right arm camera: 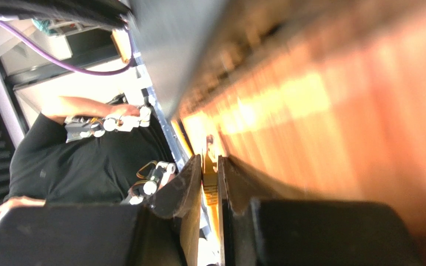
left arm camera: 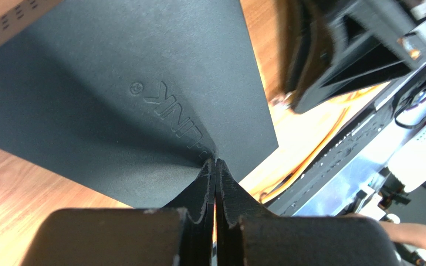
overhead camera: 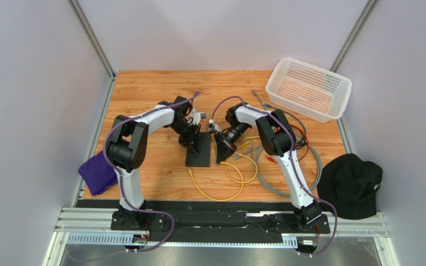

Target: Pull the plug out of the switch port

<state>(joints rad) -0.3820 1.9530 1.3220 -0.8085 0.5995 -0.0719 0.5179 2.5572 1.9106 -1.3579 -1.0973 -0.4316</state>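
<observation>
Pressing on the switch (overhead camera: pixel 200 151) from above, the left gripper (left arm camera: pixel 216 162) is seen with its fingers closed flat together, the tips on the black top, probably so that the box is not dragged along. The switch is laid flat about midway between the left and right edges of the table (overhead camera: pixel 154 94). At its right edge a yellow plug (right arm camera: pixel 209 177) appears to be pinched by the right gripper (right arm camera: pixel 209 162), the jaws almost together, as is needed for a pull away from the port.
</observation>
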